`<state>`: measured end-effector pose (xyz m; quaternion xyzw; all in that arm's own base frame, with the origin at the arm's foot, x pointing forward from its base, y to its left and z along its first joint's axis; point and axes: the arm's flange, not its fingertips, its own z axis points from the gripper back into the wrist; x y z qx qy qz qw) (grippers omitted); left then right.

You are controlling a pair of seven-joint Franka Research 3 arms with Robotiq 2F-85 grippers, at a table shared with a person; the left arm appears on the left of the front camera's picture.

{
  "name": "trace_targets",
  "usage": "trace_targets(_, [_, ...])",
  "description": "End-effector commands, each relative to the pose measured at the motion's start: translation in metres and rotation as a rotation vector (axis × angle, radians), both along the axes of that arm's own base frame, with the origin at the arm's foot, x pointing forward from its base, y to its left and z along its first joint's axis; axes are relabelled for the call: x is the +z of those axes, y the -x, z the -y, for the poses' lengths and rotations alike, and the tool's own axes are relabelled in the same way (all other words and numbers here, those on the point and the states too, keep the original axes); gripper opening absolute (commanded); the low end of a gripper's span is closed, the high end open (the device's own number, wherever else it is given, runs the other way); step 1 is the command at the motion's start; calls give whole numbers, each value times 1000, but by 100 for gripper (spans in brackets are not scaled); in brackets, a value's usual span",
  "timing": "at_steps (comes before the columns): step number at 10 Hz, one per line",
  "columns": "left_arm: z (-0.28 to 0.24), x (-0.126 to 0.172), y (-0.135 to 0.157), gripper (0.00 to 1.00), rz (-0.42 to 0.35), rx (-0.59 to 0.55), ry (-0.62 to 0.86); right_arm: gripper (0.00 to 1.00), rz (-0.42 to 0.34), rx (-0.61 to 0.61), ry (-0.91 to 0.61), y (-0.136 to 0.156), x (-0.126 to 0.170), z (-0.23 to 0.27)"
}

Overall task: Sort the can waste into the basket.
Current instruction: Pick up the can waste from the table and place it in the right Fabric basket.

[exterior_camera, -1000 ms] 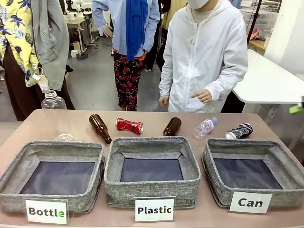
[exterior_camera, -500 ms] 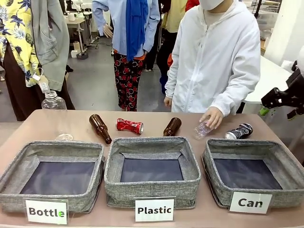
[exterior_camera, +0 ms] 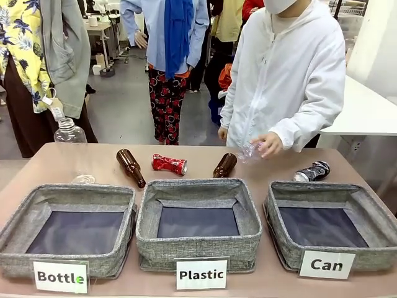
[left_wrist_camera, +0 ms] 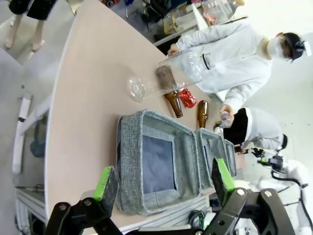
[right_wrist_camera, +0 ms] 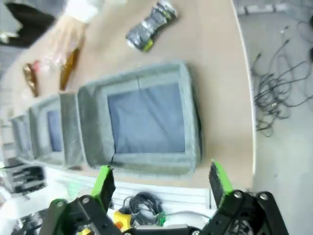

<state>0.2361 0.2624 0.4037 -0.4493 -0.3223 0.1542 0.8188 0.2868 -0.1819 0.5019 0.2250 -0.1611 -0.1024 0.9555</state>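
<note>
Currently left pincer (left_wrist_camera: 162, 176) and right pincer (right_wrist_camera: 161, 177) both spread, empty. Just behind grey woven "Can" basket (exterior_camera: 313, 188) lies black-and-silver crushed can (exterior_camera: 312, 171); shiny red crushed can (exterior_camera: 169, 164) well left of it.

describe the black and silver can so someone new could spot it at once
Find the grey basket labelled "Can", the rightmost of three in the front view. Just behind its far rim lies a crushed can. It is black and silver with green marks, unlike the red can farther left.
</note>
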Motion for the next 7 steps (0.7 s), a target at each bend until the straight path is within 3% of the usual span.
trace_targets(1, [-2, -1, -3, 100, 32, -7, 0, 100, 30, -57, -88, 29, -23, 25])
trace_targets(4, [-2, -1, -3, 100, 32, -7, 0, 100, 25, -107, -145, 33, -43, 30])
trace_targets(7, [-2, -1, -3, 100, 32, -7, 0, 100, 16, -27, -80, -6, -28, 7])
